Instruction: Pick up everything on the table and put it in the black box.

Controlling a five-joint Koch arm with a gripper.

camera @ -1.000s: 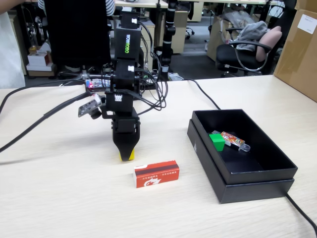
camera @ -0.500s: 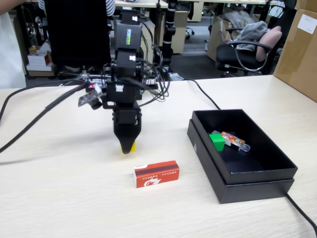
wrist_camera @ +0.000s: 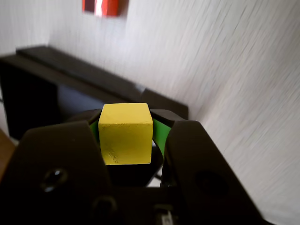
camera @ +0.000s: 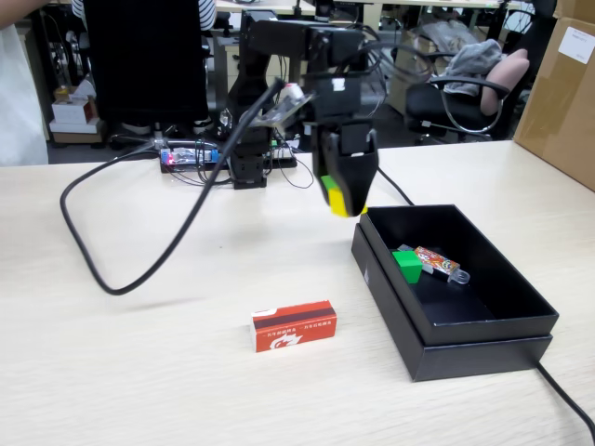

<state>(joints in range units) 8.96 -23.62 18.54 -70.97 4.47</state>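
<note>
My gripper (camera: 342,197) hangs in the air just left of the black box's (camera: 483,346) far left corner, shut on the small yellow cube (camera: 337,195). The wrist view shows the yellow cube (wrist_camera: 125,133) squeezed between green-lined black fingers, at the gripper (wrist_camera: 125,126), with the black box (wrist_camera: 56,89) beyond it. A green cube (camera: 407,266) lies inside the box. The red carton (camera: 294,326) with white print lies on the pale wood table (camera: 139,372) in front, left of the box; in the wrist view the red carton (wrist_camera: 104,6) shows at the top edge.
An orange-patterned stick (camera: 441,265) lies in the box beside the green cube. A thick black cable (camera: 139,269) loops over the table's left side, and another (camera: 567,400) runs off at the front right. A brown cardboard carton (camera: 562,93) stands at the far right.
The arm has lifted the yellow cube off the table and swung it right and away from the camera, from left of the red carton to just beside the box's far left corner.
</note>
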